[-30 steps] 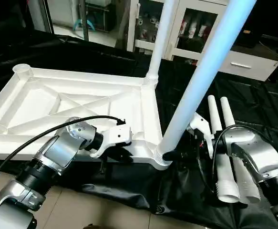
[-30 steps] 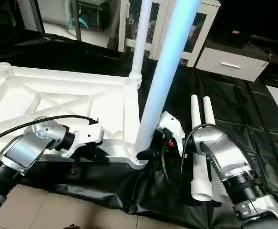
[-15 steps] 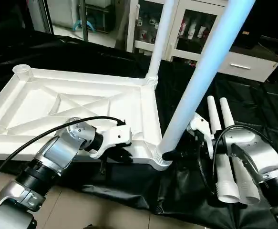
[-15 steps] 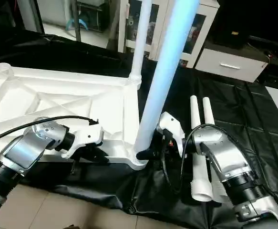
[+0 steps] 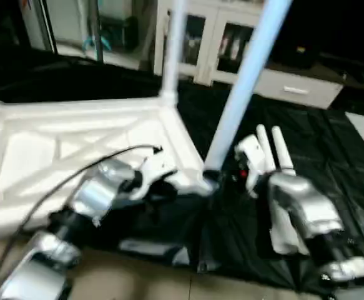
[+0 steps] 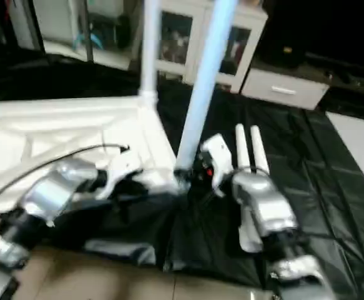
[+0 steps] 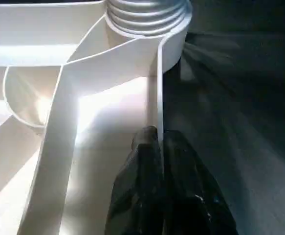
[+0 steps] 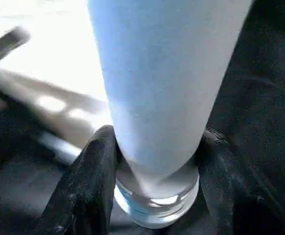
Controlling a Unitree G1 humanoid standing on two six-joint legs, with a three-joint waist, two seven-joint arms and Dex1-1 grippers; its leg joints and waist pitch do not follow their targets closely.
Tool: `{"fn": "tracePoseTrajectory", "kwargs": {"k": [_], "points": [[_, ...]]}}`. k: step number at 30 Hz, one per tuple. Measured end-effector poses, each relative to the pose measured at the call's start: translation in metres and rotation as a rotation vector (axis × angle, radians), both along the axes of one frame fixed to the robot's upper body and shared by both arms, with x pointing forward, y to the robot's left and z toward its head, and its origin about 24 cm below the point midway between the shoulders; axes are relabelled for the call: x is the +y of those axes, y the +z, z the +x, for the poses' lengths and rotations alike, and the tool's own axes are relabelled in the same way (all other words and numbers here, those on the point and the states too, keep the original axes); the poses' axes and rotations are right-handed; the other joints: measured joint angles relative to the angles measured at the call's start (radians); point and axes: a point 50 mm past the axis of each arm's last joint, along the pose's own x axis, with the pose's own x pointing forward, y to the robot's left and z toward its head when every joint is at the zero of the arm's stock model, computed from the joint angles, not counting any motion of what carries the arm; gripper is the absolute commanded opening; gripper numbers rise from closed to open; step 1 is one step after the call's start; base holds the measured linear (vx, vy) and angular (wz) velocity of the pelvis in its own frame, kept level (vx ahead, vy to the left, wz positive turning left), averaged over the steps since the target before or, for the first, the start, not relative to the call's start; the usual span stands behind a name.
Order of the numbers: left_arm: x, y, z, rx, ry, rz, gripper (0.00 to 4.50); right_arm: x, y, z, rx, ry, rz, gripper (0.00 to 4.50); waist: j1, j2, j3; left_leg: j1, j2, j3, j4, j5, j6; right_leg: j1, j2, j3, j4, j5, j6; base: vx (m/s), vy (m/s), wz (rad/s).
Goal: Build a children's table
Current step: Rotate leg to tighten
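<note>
Fingers (image 8: 96,181) of my right gripper (image 8: 154,186) straddle the base of the near leg (image 5: 244,94), one black pad on each side of the tube just above its ribbed collar; they look to be grasping it. That leg rises tilted out of the tabletop's near corner socket (image 5: 208,182). My left gripper (image 7: 162,147) is clenched on the thin rim wall of the tabletop (image 5: 38,144), a little way along from that same corner, swinging the slab round over the cover.

Tabletop lies upside down, ribs and X-brace showing. A second leg (image 5: 174,44) already stands in the far corner socket. Two spare legs (image 5: 270,147) lie side by side on the black cover, just beside my right forearm.

Judgement: step in hand is turning the tabletop, with the near leg already in its socket. To do it well I'd keep the left pinch firm so the slab follows, hold the right grip low near the collar, keep the tube square to the socket while turning, and avoid levering sideways against the rim. Whether the collar is fully home I cannot tell.
</note>
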Motion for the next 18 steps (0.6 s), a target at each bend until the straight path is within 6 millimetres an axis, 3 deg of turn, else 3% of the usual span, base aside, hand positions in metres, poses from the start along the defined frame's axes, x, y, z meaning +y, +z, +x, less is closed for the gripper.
{"fn": "tracePoseTrajectory", "kwargs": {"k": [3,8,12,15,18], "points": [[-0.012,-0.001,0.013,-0.041,0.120,0.022,0.00,0.026,-0.003,0.015,-0.014,-0.226,-0.008,1.99,-0.007,0.001,0.001,0.000,-0.001,-0.003,-0.001,0.002,-0.003,-0.002,0.000,-0.001,-0.001,0.000,0.000,0.000,0.000,0.00],[-0.024,-0.002,0.024,-0.088,0.188,0.047,0.00,0.049,-0.003,0.029,-0.036,-0.439,-0.015,1.98,-0.009,0.002,0.001,-0.003,-0.009,-0.015,-0.002,0.002,-0.004,-0.004,0.000,-0.001,-0.005,0.000,0.000,0.000,0.000,0.00],[-0.025,0.000,0.026,-0.108,0.194,0.042,0.00,0.051,-0.002,0.031,-0.059,-0.482,0.035,1.98,-0.008,-0.001,0.000,-0.010,-0.009,-0.015,-0.001,0.002,-0.003,-0.006,0.000,0.001,-0.008,0.013,0.005,0.000,0.000,0.00],[-0.026,0.004,0.028,-0.125,0.188,0.037,0.00,0.050,0.002,0.034,-0.082,-0.479,0.059,1.98,-0.007,0.000,0.000,-0.019,-0.009,-0.012,-0.002,0.004,-0.001,-0.014,0.000,0.000,-0.008,0.015,0.000,0.000,0.000,0.00],[-0.026,0.006,0.029,-0.135,0.177,0.029,0.00,0.046,0.004,0.035,-0.100,-0.467,0.081,2.66,-0.005,0.000,0.000,-0.026,-0.009,-0.009,-0.002,0.004,0.000,-0.021,0.000,0.000,-0.008,0.015,0.000,0.000,0.000,0.00]]}}
